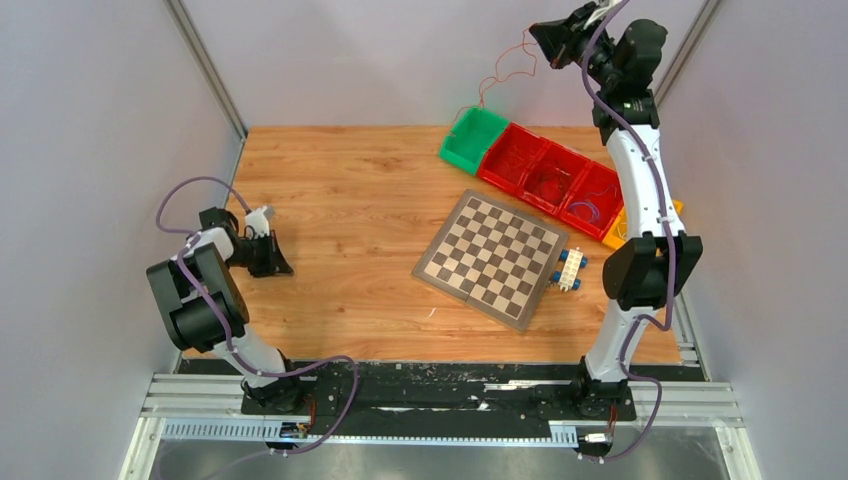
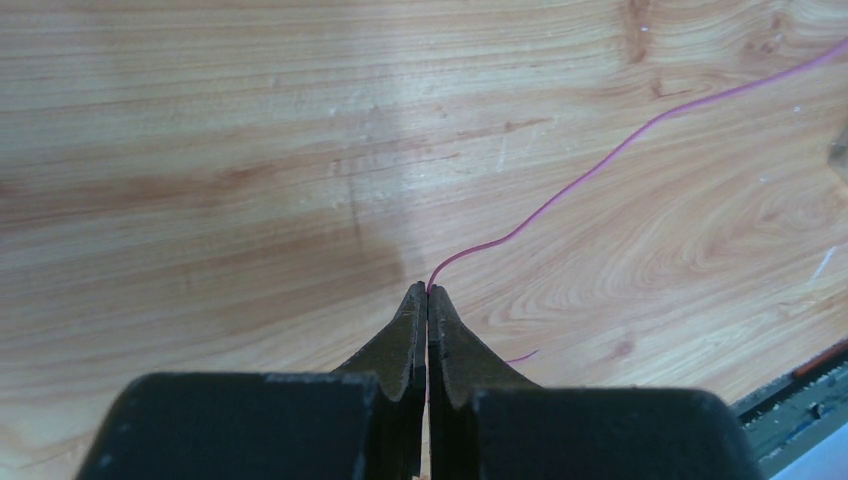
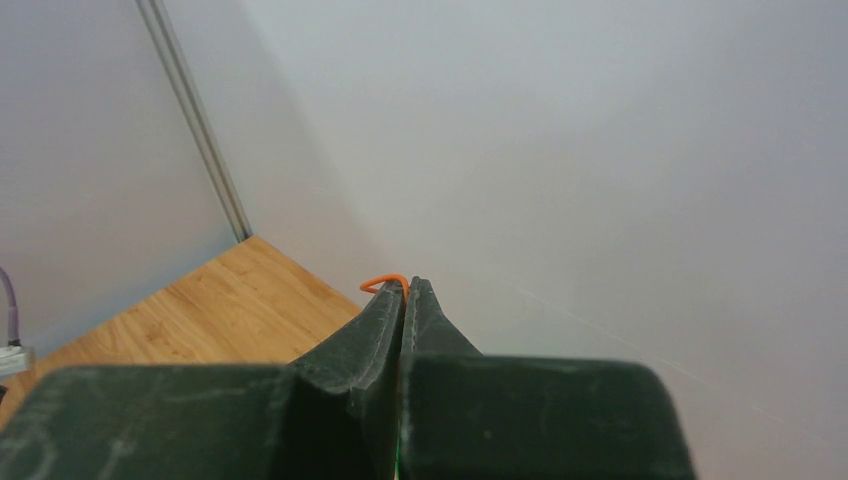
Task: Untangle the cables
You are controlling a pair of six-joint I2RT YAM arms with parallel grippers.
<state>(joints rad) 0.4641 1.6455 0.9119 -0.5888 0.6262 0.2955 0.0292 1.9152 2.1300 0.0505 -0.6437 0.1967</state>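
Observation:
My right gripper [image 1: 540,38] is raised high above the back right corner, shut on a thin orange cable [image 1: 500,72]. That cable dangles in loose bends toward the green bin [image 1: 472,140]. The right wrist view shows a small orange loop of the cable [image 3: 385,281] poking out at the tips of the right gripper [image 3: 407,286]. My left gripper [image 1: 272,256] sits low over the table's left side. In the left wrist view the left gripper [image 2: 428,290] is shut on a very thin pink-purple cable [image 2: 600,165], which runs off up and to the right across the wood.
A row of red bins [image 1: 548,178] and an orange bin [image 1: 618,232] continues from the green one along the back right. A chessboard [image 1: 490,258] lies at centre right, with a blue and white block toy [image 1: 568,270] beside it. Grey walls enclose the table.

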